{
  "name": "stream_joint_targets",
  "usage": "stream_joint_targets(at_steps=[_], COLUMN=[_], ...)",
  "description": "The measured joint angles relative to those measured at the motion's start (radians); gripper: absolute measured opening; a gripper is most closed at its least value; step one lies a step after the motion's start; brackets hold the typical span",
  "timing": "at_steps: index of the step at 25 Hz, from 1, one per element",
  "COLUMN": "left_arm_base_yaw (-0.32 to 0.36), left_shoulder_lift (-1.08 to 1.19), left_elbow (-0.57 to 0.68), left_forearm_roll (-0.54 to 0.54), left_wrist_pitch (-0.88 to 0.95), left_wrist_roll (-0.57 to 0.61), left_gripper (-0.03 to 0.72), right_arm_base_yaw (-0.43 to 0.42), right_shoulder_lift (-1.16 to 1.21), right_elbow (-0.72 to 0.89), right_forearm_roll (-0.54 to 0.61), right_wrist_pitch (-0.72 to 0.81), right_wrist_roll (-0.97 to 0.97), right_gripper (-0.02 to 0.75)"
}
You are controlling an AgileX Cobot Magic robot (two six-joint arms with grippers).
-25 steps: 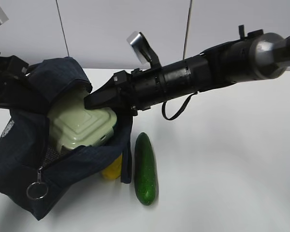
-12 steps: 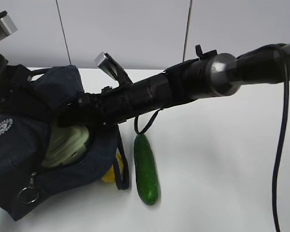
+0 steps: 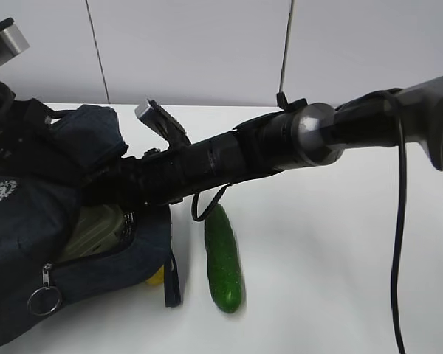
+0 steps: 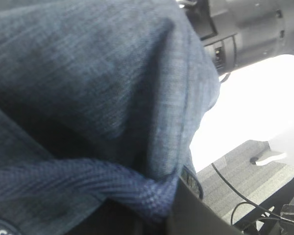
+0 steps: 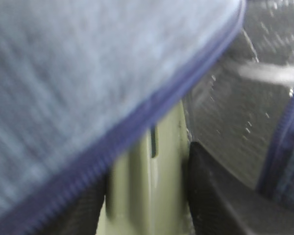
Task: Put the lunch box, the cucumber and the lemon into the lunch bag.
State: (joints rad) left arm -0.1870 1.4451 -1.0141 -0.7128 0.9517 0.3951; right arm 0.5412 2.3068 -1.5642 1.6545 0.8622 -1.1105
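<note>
The lunch box sits inside the lunch bag, sage-green lid showing through the opening. It looks rigid and light, so I'd grab across the short sides. The right gripper is deep in the bag, black fingers either side of the box, apparently clamped on it. The left gripper is shut. The cucumber lies beside the bag, likely slippery; the lemon peeks out underneath.
</note>
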Motion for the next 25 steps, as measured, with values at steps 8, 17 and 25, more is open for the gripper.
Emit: stream_joint_targets(at_steps=[8, 17, 25], left_arm_base_yaw=[0.0, 0.0, 0.0], left_shoulder_lift=[0.04, 0.058, 0.061], left_elbow=[-0.004, -0.004, -0.004], left_forearm_roll=[-0.005, -0.005, 0.009], left_wrist_pitch=[0.0, -0.012, -0.014], left_wrist_roll=[0.016, 0.016, 0.016], left_gripper=[-0.008, -0.008, -0.008], right_arm_base_yaw=[0.002, 0.002, -0.037], right_shoulder_lift=[0.002, 0.002, -0.028], right_elbow=[-0.002, -0.009, -0.009], right_forearm_roll=[-0.046, -0.1, -0.211], right_wrist_pitch=[-0.004, -0.004, 0.072], right_wrist_roll=[0.005, 0.033, 0.07], right_gripper=[0.379, 0.447, 0.467])
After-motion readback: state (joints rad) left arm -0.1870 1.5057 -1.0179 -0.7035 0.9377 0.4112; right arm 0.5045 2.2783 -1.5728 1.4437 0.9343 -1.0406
